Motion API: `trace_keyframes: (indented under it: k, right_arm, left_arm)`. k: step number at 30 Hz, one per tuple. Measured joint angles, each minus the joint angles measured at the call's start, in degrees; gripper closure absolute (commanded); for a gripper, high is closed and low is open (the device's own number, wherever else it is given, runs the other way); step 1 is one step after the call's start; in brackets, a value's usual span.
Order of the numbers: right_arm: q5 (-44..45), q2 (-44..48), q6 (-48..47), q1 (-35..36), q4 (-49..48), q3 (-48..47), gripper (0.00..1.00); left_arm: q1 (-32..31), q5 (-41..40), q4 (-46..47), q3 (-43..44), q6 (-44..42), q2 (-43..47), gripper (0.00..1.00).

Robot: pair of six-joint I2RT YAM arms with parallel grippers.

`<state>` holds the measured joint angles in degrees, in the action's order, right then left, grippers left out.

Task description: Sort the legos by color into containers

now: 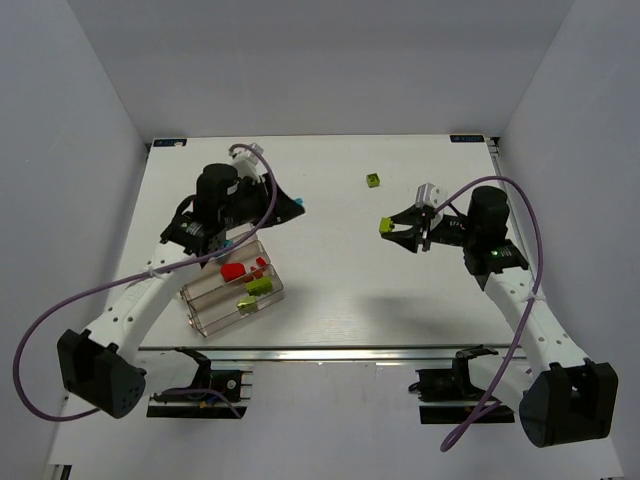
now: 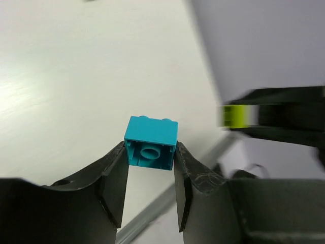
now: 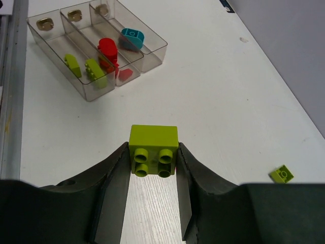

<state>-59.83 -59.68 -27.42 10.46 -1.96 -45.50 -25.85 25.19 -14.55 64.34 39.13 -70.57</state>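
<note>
My left gripper (image 2: 151, 152) is shut on a cyan-blue lego (image 2: 151, 141), whose hollow underside faces the camera. From above, this gripper (image 1: 296, 203) hangs behind the containers (image 1: 205, 315). My right gripper (image 3: 153, 157) is shut on a lime-green lego (image 3: 153, 142) with its studs toward the camera, held at mid-table (image 1: 385, 227). The clear containers (image 3: 152, 56) hold red legos (image 3: 107, 51) in the middle trough, lime-green ones (image 3: 94, 71) in the near trough and a cyan-blue one (image 3: 132, 36) in the far trough.
A small loose lime-green lego (image 1: 373, 180) lies on the table at the back, also seen in the right wrist view (image 3: 282, 174). White walls enclose the table on three sides. Purple cables loop from both arms.
</note>
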Motion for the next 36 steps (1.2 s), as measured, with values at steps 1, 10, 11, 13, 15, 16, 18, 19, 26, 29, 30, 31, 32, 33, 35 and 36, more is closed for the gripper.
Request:
trace_keyframes:
  k: [1, 10, 11, 13, 15, 16, 18, 19, 26, 29, 30, 31, 32, 33, 35, 36]
  right_arm:
    - [0.5, 0.2, 0.5, 0.0, -0.3, 0.0, 1.00]
    - [3.0, 0.9, 3.1, 0.0, -1.7, 1.0, 1.00]
    - [3.0, 1.0, 3.1, 0.0, -1.7, 1.2, 1.00]
    - [3.0, 1.1, 3.1, 0.0, -1.7, 1.6, 1.00]
    - [3.0, 1.2, 3.3, 0.0, -1.7, 1.9, 1.00]
    - [3.0, 1.3, 3.3, 0.0, -1.7, 2.1, 1.00]
    - [3.0, 1.3, 3.4, 0.0, -1.7, 2.2, 1.00]
    - [3.1, 1.3, 3.4, 0.0, -1.7, 2.2, 1.00]
    - [3.1, 1.3, 3.4, 0.0, -1.7, 2.2, 1.00]
    - [3.1, 1.3, 3.4, 0.0, -1.7, 2.2, 1.00]
    - [3.1, 1.3, 3.4, 0.0, -1.7, 2.2, 1.00]
    - [3.1, 1.2, 3.2, 0.1, -1.7, 2.2, 1.00]
    - [3.1, 1.1, 3.1, 0.1, -1.6, 2.2, 1.00]
    - [3.1, 1.0, 2.8, 0.2, -1.4, 2.2, 1.00]
    - [3.0, 0.6, 1.9, 0.6, -0.9, 2.2, 1.00]
    - [2.8, 0.2, 1.2, 0.9, -0.7, 2.2, 1.00]
  left_arm:
    - [0.4, -4.0, -4.9, 0.2, -2.3, 1.1, 1.00]
    - [4.8, -29.0, -29.2, -0.5, -9.1, -3.8, 1.00]
    - [5.6, -31.3, -30.8, 0.3, -8.8, -5.5, 1.00]
    - [6.6, -35.2, -32.5, 1.9, -8.1, -9.1, 1.00]
    - [7.8, -38.5, -33.5, 3.1, -7.4, -12.2, 1.00]
    - [8.2, -39.8, -33.7, 3.4, -7.0, -13.3, 1.00]
    - [9.3, -42.7, -34.2, 3.6, -6.2, -15.4, 1.00]
    - [9.7, -43.8, -34.4, 3.6, -5.7, -16.3, 1.00]
    - [12.3, -47.4, -34.4, 3.9, -4.1, -19.7, 0.89]
    - [12.8, -47.9, -34.3, 4.9, -3.7, -21.4, 0.67]
    - [13.0, -47.9, -34.3, 5.3, -3.6, -22.0, 0.62]
    - [13.2, -47.9, -34.3, 5.7, -3.5, -22.5, 0.47]
    - [13.4, -47.9, -34.3, 5.9, -3.5, -22.7, 0.41]
    - [13.4, -47.9, -34.3, 5.9, -3.4, -22.8, 0.34]
    - [13.4, -47.8, -34.4, 5.9, -3.2, -22.6, 0.17]
    - [13.4, -47.8, -34.4, 5.9, -3.2, -22.4, 0.16]
